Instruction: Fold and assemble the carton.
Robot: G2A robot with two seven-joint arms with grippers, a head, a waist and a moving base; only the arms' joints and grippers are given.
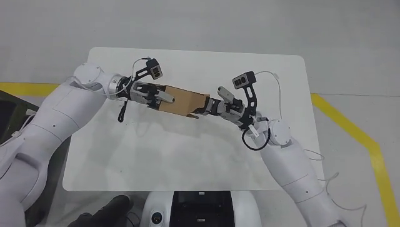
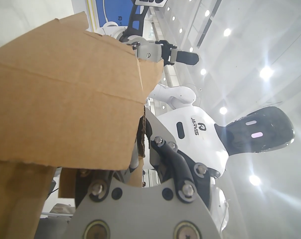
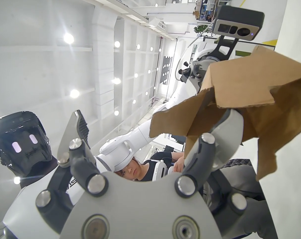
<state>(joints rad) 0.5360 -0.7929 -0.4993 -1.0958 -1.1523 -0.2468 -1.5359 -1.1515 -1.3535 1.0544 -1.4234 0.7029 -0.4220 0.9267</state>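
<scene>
Carton [image 1: 184,102] runs left to right mid-frame. Left end effector [image 1: 161,98] clamps its left end, fingers half hidden by cardboard. Right end effector [image 1: 214,102] is spread apart.

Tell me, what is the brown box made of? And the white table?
The carton looks like corrugated cardboard, plain matte brown: its torn edge shows wavy layers inside, and pressed fold lines cross it. The table has a smooth white top, perhaps plastic or coated board; the look alone does not settle which.
</scene>
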